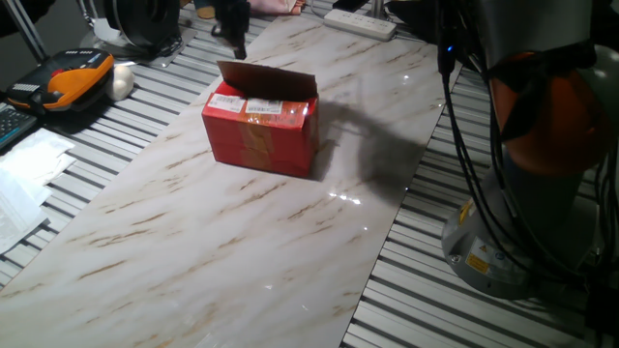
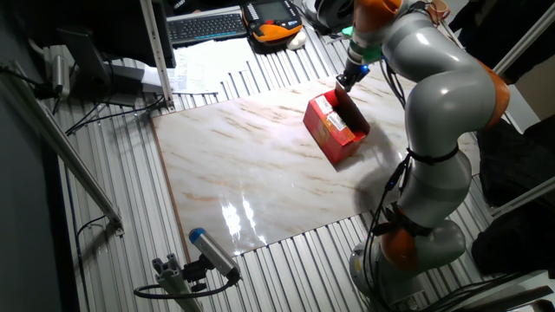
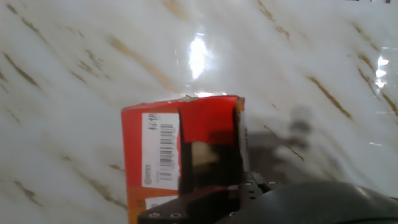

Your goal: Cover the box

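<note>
Glossy marble tabletop (image 1: 242, 232) on slatted bench (image 1: 464, 309)

The box (image 1: 261, 128) stands on the marble slab (image 1: 193, 242). The gripper (image 1: 232, 37) hangs just behind the box. A power strip (image 1: 360, 23) lies well behind the box.

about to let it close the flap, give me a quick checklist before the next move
1. The box sits upright on the marble board: ok.
2. Back flap stands up, top not covered: not ok.
3. The gripper is at the flap's far side: ok.
4. Jaws open or shut: shut.
5. Board around the box free of clutter: ok.
6. Contact with the flap: cannot tell.
</note>
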Robot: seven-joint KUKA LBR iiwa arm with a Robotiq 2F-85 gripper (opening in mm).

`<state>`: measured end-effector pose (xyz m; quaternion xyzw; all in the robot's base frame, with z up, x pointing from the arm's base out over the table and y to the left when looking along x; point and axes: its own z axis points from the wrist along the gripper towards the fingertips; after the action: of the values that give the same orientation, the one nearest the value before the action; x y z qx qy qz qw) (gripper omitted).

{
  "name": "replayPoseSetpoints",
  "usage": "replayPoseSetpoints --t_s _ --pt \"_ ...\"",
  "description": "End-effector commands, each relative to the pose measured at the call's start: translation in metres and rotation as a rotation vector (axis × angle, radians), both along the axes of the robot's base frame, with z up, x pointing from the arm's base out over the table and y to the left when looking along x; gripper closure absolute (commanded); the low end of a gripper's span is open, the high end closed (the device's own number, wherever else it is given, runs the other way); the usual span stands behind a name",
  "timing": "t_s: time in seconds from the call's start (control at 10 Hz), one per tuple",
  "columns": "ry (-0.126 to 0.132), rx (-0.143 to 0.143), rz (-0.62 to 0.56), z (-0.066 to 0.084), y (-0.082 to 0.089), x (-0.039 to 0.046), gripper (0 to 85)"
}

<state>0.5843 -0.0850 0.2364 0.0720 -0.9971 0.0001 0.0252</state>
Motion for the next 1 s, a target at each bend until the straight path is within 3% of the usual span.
replayPoseSetpoints --t_s 0.0,0.4,0.9 --pt "-0.001 0.001 0.002 0.000 -0.004 -0.0022 85.0" --pt "-0.022 0.038 0.013 -0.025 -0.013 -0.0033 85.0" --pt "-0.014 0.046 -0.026 -0.032 0.012 -0.0021 85.0"
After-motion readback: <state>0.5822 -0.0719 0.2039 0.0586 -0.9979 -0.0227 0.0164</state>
